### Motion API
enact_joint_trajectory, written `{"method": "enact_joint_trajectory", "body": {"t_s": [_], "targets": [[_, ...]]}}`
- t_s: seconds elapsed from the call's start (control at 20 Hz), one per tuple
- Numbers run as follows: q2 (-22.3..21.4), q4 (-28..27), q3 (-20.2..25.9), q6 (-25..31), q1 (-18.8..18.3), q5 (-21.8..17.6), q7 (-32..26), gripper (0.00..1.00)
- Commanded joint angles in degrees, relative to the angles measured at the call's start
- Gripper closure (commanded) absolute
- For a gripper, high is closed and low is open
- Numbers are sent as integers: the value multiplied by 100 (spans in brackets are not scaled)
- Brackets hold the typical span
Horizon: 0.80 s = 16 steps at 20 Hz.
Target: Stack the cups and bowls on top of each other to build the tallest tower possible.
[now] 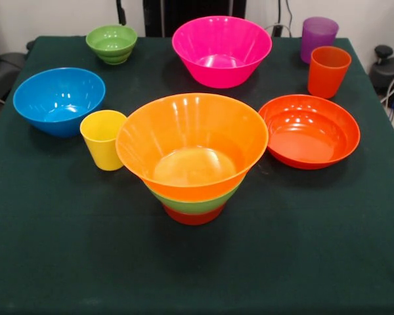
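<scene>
While the tower (192,164) stands three bowls high at counter centre, no claw can be made out, so its state cannot be told.
You should next fetch the small ribbed green bowl (111,43) from the far corner.

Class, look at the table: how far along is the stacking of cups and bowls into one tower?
Done: the tower has three nested bowls, a red-orange base, a green one, and the large yellow-orange bowl on top.
In hand: cannot be told; the gripper can't be made out.
Left: the small green bowl, blue bowl, pink bowl, shallow orange bowl, and the yellow cup, orange cup and purple cup stand apart.
</scene>
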Motion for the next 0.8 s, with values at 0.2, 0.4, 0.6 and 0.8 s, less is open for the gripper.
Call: {"method": "enact_joint_trajectory", "body": {"t_s": [0.2, 0.4, 0.6, 0.8], "targets": [[-244, 177, -296, -1119, 205, -695, 291, 0], [-244, 165, -338, -1143, 244, -629, 241, 0], [-226, 179, -492, -1293, 326, -669, 231, 0], [-243, 160, -642, -1387, 433, -687, 234, 0]]}}
